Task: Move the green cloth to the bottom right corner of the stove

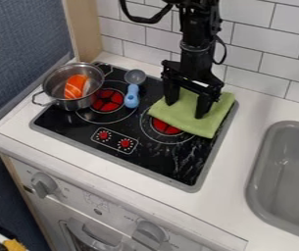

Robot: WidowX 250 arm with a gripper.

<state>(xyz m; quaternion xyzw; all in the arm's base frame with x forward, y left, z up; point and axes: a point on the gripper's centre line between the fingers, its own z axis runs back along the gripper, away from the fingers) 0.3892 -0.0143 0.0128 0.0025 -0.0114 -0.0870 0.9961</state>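
The green cloth [217,105] is soft, matte fabric, a rumpled four-cornered piece lying across the upper right part of the stove [181,164], over part of the right-hand burner [164,128] and reaching the stove's right edge. The stove is a glossy black slab with pale streaks and a grey rim, set on a smooth white countertop [243,157]. At its upper left stands a round, shiny metal pot [76,103] with two loop handles, holding one orange toy piece [76,86] striped with white. Between pot and cloth lies one spoon [132,95] with a light blue handle and a rounded grey bowl. There are two red burners, two small red dials on the stove and two large grey knobs on the white front below; a smooth grey sink [286,171] sits at right. The black gripper [186,107] is above the cloth, jaws spread wide, both fingertips down at the fabric, nothing clenched between them.
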